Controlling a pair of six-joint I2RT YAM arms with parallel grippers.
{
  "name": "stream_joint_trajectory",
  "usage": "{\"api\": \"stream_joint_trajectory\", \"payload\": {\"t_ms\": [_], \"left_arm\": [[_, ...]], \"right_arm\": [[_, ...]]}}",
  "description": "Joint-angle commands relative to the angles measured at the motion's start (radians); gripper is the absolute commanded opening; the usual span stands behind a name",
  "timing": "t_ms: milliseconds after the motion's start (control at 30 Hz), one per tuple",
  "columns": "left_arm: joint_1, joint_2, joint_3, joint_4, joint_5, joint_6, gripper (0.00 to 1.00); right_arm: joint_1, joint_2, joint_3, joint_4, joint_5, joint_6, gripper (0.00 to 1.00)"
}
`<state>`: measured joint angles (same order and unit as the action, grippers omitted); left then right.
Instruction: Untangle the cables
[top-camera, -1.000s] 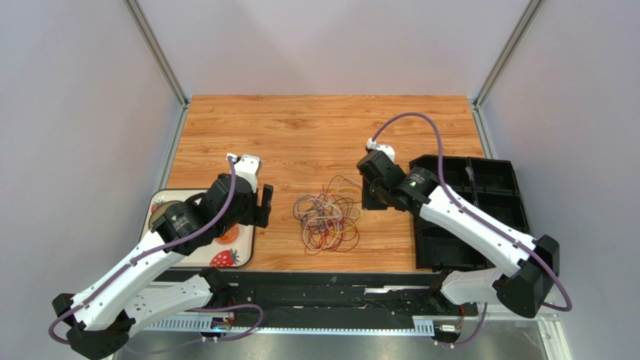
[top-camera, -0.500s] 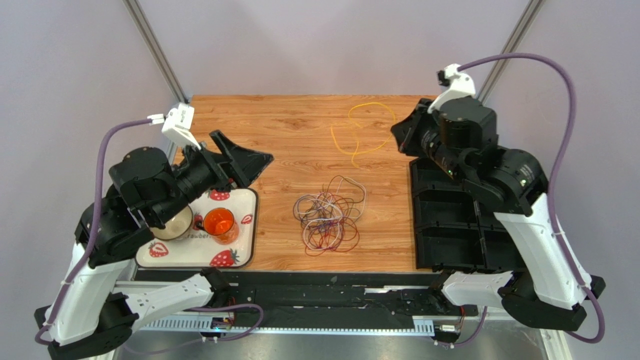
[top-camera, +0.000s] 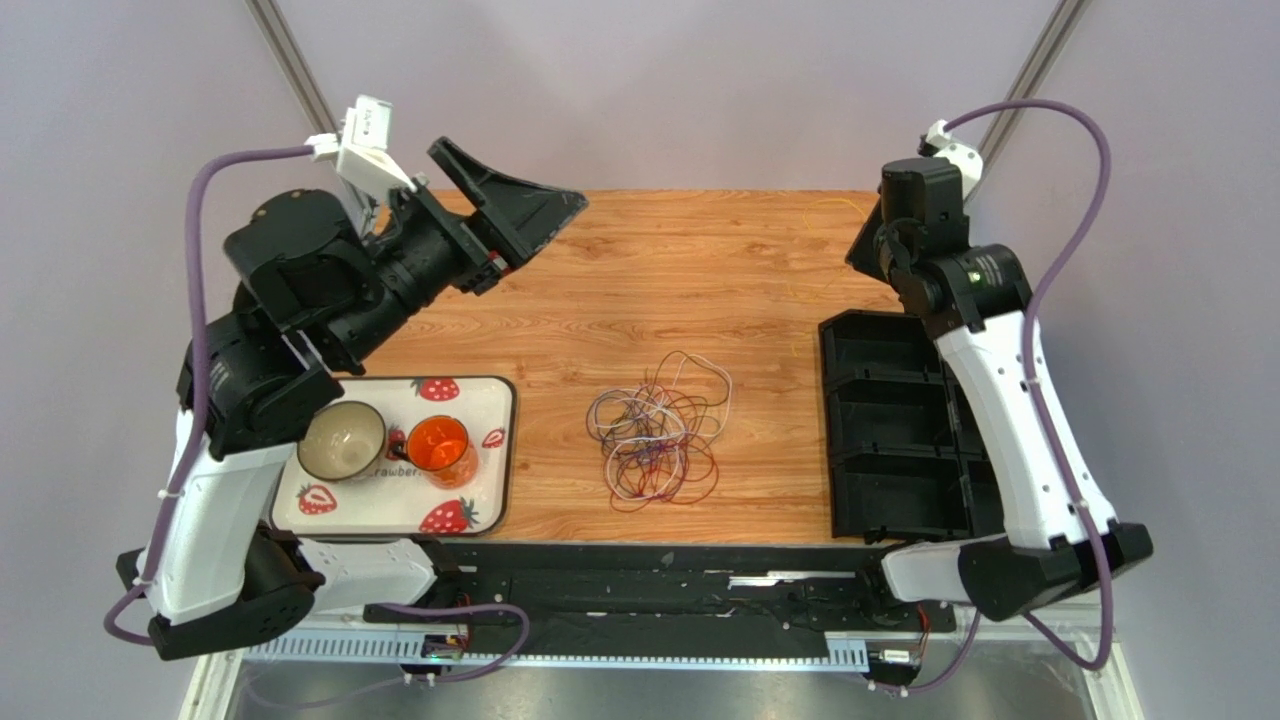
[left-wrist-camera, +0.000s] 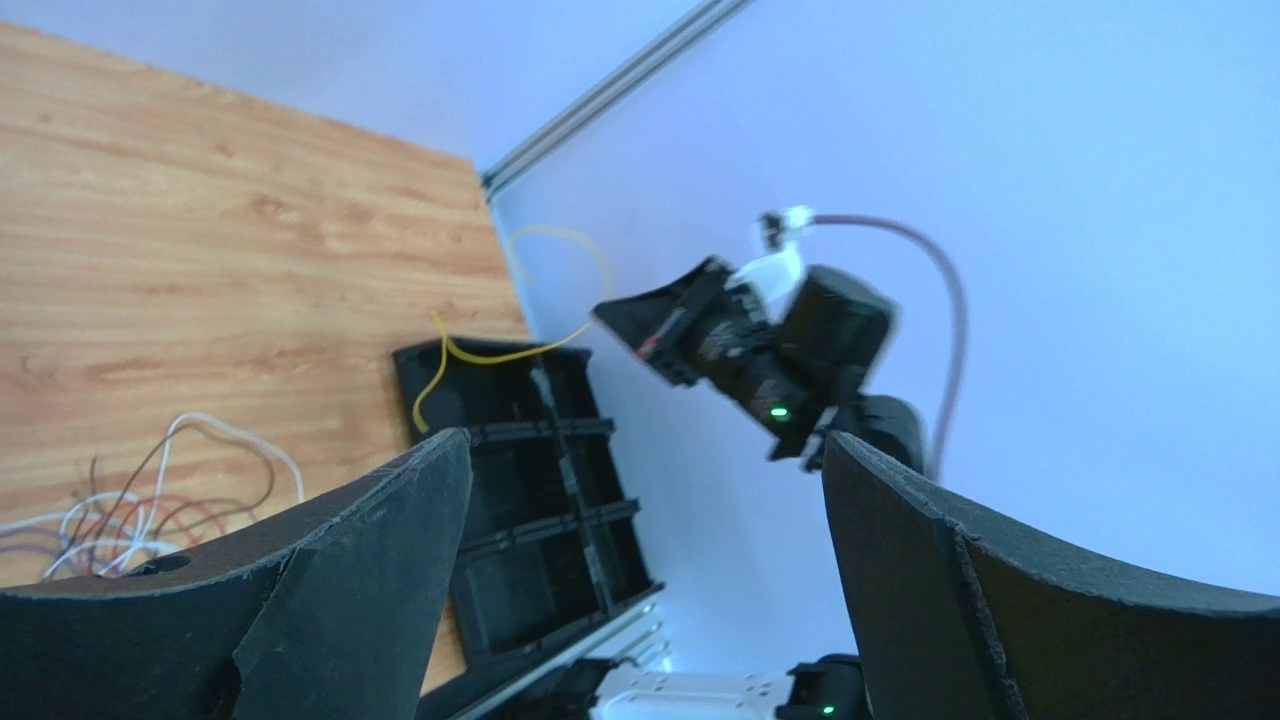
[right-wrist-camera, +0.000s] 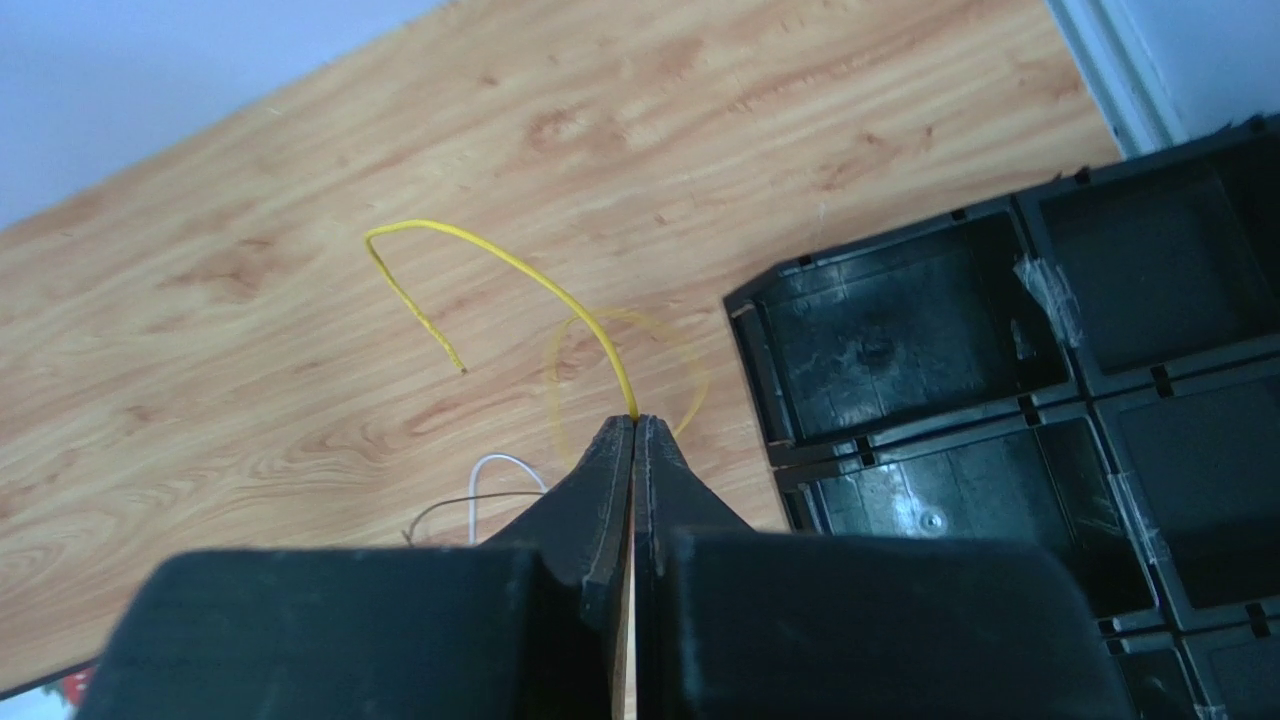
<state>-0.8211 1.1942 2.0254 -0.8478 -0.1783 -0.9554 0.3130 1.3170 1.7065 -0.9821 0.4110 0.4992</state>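
One yellow cable (right-wrist-camera: 519, 270) pinched by right pincer (right-wrist-camera: 633, 425), wrist views only

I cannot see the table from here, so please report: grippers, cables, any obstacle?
Left gripper open, empty. Right gripper shut on yellow cable, held in air apart from the tangle. Tangle not yet undone. No obstacle seen.

You have the cables (top-camera: 657, 440) mid-counter (top-camera: 661, 285); left, a tray (top-camera: 489, 483) carrying bowl (top-camera: 341, 440) and cup (top-camera: 439, 446); right, bins (top-camera: 894, 428).
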Motion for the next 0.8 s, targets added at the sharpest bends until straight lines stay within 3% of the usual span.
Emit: {"api": "stream_joint_trajectory", "payload": {"t_ms": [0,267,467,567,633,700,767], "left_arm": [[0.061,-0.048,-0.032,0.13,0.046,-0.039,0.95],[0.142,-0.022,-0.036,0.191,0.161,-0.062,0.96],[0.166,-0.045,-0.177,0.204,0.241,-0.082,0.96],[0.194,-0.087,-0.326,0.206,0.301,-0.034,0.96],[0.221,-0.113,-0.41,0.26,0.457,0.042,0.97],[0.255,-0.111,-0.479,0.221,0.569,0.087,0.97],[0.269,-0.085,-0.505,0.086,0.571,0.179,0.94]], "right_arm": [[-0.061,0.048,-0.045,0.08,-0.084,0.013,0.0],[-0.224,0.033,-0.122,0.099,-0.07,0.029,0.0],[-0.304,0.013,-0.111,0.089,-0.061,0.006,0.0],[-0.364,-0.005,-0.113,0.082,-0.043,0.007,0.0],[-0.393,-0.018,-0.114,0.076,-0.02,0.013,0.0],[-0.41,-0.028,-0.114,0.071,0.009,0.013,0.0],[-0.417,-0.039,-0.113,0.062,0.077,0.013,0.0]]}}
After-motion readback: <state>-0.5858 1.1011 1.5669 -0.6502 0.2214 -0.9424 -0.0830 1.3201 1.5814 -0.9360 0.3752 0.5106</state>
